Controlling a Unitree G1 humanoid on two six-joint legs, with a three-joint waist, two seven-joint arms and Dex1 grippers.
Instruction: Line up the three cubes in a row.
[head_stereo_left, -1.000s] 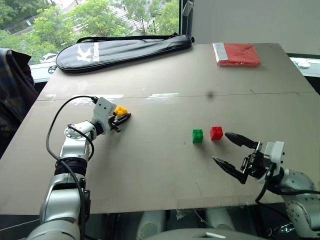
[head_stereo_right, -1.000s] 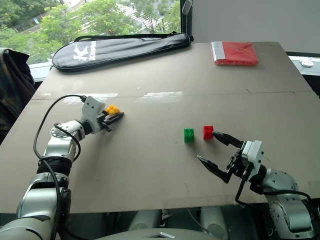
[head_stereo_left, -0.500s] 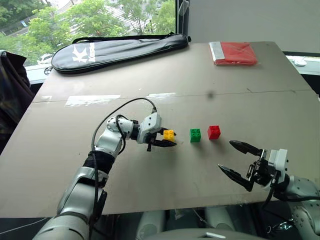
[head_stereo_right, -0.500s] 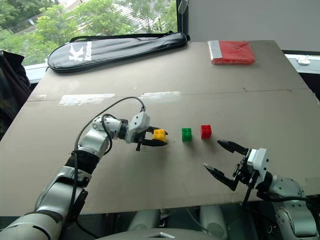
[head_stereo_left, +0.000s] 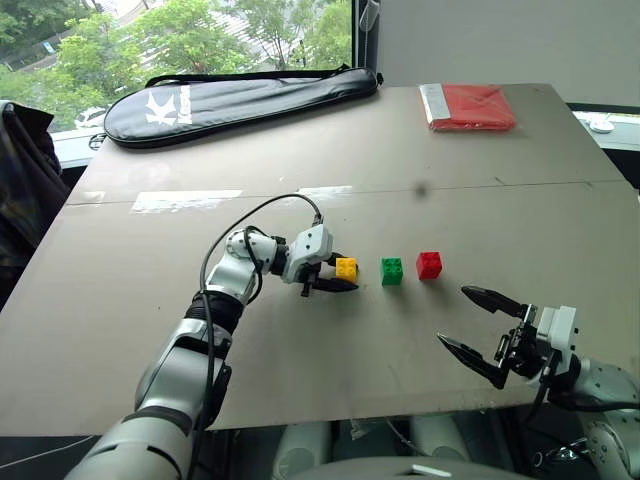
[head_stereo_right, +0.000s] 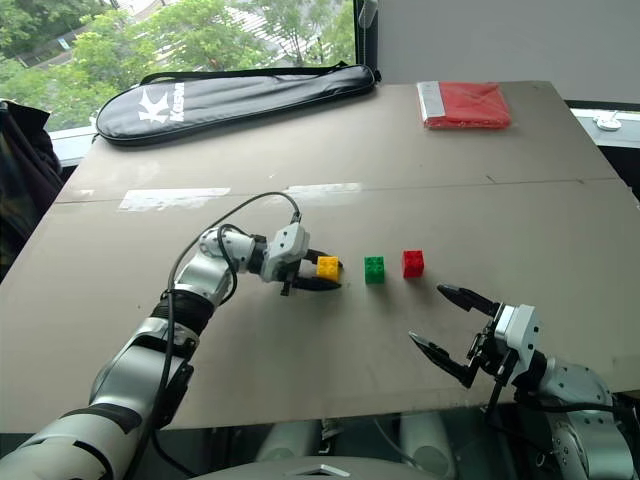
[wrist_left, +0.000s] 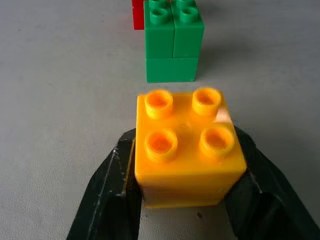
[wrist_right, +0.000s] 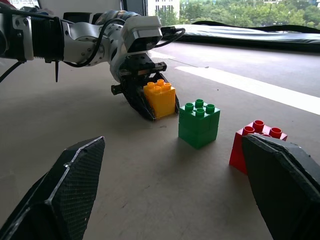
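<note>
The yellow cube (head_stereo_left: 346, 268) rests on the table just left of the green cube (head_stereo_left: 392, 271), and the red cube (head_stereo_left: 429, 265) follows on the right, so the three stand in a row with small gaps. My left gripper (head_stereo_left: 342, 272) reaches in from the left, its black fingers (wrist_left: 107, 200) pressed against both sides of the yellow cube (wrist_left: 187, 150). Near the table's front edge at the right, my right gripper (head_stereo_left: 453, 316) stands wide open and holds nothing. It points toward the green cube (wrist_right: 199, 122) and red cube (wrist_right: 257, 145).
A black racket bag (head_stereo_left: 240, 95) lies along the far left of the brown table (head_stereo_left: 300, 380). A flat red packet (head_stereo_left: 470, 107) sits at the far right. A cable loops over my left forearm (head_stereo_left: 250, 215).
My left gripper carried the yellow cube from the left part of the table rightward and set it beside the green cube. The right gripper stayed wide open near the front edge.
</note>
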